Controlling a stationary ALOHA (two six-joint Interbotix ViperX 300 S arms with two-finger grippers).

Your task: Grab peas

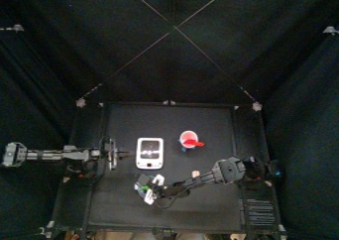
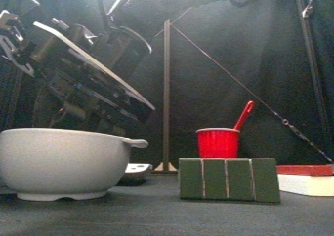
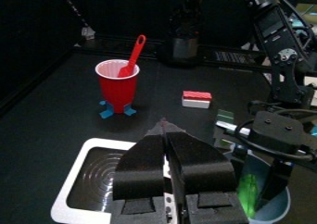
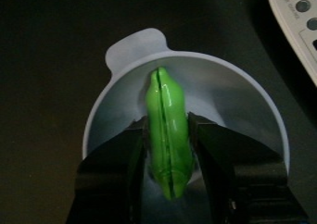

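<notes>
The peas (image 4: 168, 126) are a bright green pod standing on edge inside a white bowl (image 4: 235, 89). My right gripper (image 4: 170, 137) reaches down into the bowl, and its two black jaws press against both sides of the pod. From the left wrist view the green pod (image 3: 254, 186) shows between the right gripper's fingers, over the bowl's rim (image 3: 283, 209). In the top view the right gripper (image 1: 162, 192) is at the bowl (image 1: 143, 187) near the table's front. My left gripper (image 3: 168, 130) is shut and empty, hovering over a white rectangular item (image 3: 87, 177).
A red cup with a red spoon (image 3: 120, 80) stands right of the white rectangular item (image 1: 150, 152). In the front view a green block (image 2: 229, 178) and a red-and-white box (image 2: 307, 178) lie right of the bowl (image 2: 65, 162), near the middle of the table.
</notes>
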